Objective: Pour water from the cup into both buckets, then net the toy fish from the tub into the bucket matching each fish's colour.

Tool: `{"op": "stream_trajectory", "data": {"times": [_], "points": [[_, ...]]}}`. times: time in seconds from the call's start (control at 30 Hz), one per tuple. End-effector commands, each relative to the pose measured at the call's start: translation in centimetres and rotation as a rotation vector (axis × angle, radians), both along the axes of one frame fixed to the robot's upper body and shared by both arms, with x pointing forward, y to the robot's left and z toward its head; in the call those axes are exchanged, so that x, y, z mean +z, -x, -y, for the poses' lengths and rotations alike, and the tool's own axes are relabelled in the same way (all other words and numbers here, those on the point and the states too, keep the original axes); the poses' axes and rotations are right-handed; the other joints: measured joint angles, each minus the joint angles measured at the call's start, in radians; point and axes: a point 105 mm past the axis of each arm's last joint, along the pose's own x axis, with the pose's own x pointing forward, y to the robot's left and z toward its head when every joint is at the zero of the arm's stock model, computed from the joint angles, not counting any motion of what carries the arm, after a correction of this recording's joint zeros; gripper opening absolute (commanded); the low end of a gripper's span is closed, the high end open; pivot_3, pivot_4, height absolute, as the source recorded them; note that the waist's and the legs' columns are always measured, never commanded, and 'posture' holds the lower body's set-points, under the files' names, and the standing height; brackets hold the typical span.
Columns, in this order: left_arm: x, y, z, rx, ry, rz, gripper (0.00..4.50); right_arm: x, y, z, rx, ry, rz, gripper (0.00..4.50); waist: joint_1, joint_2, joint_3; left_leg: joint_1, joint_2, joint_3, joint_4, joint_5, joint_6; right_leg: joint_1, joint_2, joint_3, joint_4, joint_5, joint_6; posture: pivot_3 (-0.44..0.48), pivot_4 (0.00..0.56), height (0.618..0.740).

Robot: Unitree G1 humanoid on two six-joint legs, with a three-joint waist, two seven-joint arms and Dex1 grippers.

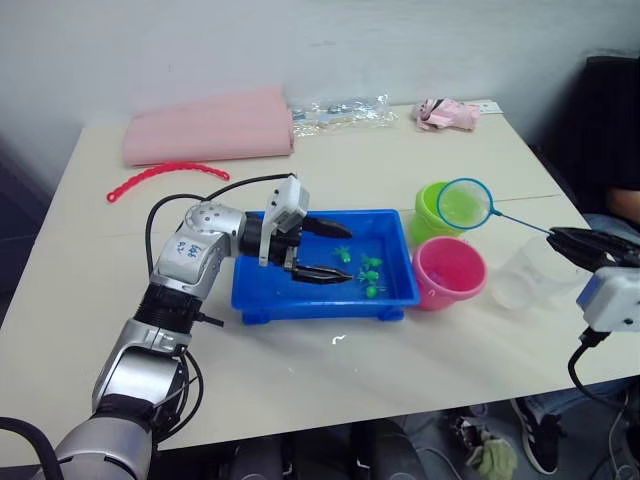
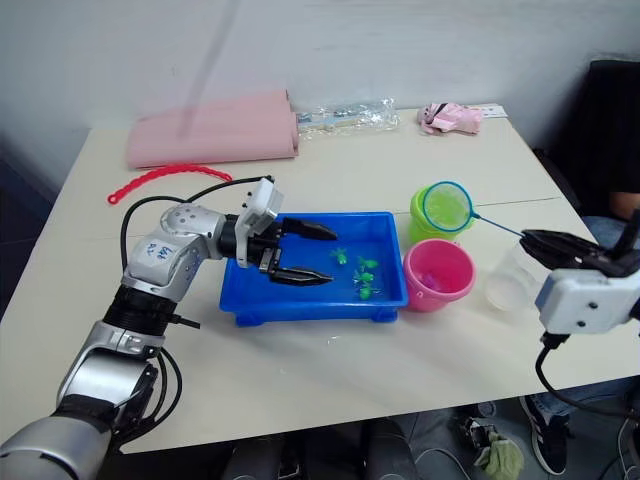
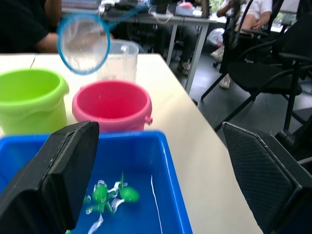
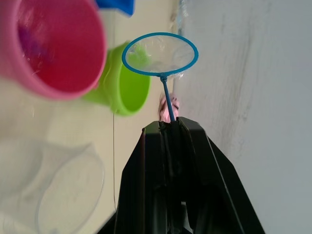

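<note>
While the left hand (image 1: 328, 250) hangs over the near-left part of the blue tub (image 1: 395, 296) with its two fingers spread apart and nothing between them, one tub, two buckets, one cup and one net sit across the tabletop (image 1: 90, 260). Far left lies a single red beaded chain (image 1: 165, 175) before a folded pink cloth (image 1: 210, 128). Inside the tub I count about four bright green fish (image 1: 368, 274), clustered toward its right end. Just right of the tub stand the lime green bucket (image 1: 432, 205) behind and the pink bucket (image 1: 450, 272) in front, touching or nearly so. The net (image 1: 463, 203) is held above the green bucket, its thin handle clamped in the closed right hand (image 2: 545, 243). The clear measuring cup (image 1: 527, 272) stands beside the pink bucket. The right wrist view shows a purplish shape lying in the pink bucket; from the head views it is barely readable.
</note>
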Motion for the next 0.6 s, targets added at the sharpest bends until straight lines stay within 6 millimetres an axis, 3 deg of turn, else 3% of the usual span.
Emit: {"op": "stream_trajectory", "data": {"times": [0.03, 0.2, 0.33, 0.43, 0.6], "points": [[-1.1, 0.9, -1.3, 0.002, -0.08, 0.035, 4.4, 1.1, -1.3, -3.9, 0.165, -0.015, -0.067, 0.0, 0.003, 0.001, 0.0, 0.0, 0.0, -0.001, 0.0, 0.0, 0.0, 0.0, 0.0, -0.001, 0.0, 0.0, 0.0, 0.0, 0.15, 0.738], [-2.1, 1.8, -2.4, 0.047, -0.106, 0.018, 4.4, -1.0, -2.8, -7.6, 0.338, 0.004, -0.218, 0.0, 0.0, 0.001, 0.0, 0.0, 0.001, -0.001, 0.0, 0.0, 0.002, 0.0, -0.003, -0.001, 0.0, 0.0, 0.0, 0.0, 0.15, 0.738], [-2.8, 2.3, -3.3, 0.102, -0.123, 0.013, 4.4, -3.4, -3.9, -9.4, 0.424, 0.057, -0.297, 0.0, 0.008, 0.001, 0.0, -0.003, 0.001, -0.002, 0.001, 0.0, 0.002, 0.0, -0.004, -0.003, -0.001, 0.0, 0.0, 0.0, 0.15, 0.738], [-2.7, 2.6, -4.0, 0.146, -0.12, 0.007, 4.4, -5.2, -4.7, -9.6, 0.453, 0.138, -0.319, 0.0, 0.004, 0.001, 0.0, -0.003, 0.001, -0.002, 0.001, -0.001, 0.002, 0.0, -0.004, -0.003, -0.001, 0.0, 0.0, 0.0, 0.15, 0.738], [-2.7, 2.5, -4.6, 0.212, -0.12, 0.019, 4.4, -5.8, -6.3, -9.2, 0.473, 0.248, -0.264, 0.0, 0.004, 0.002, 0.001, -0.002, 0.001, -0.001, 0.002, -0.001, 0.002, -0.001, -0.004, -0.002, 0.001, 0.0, 0.0, 0.0, 0.15, 0.738]]}}
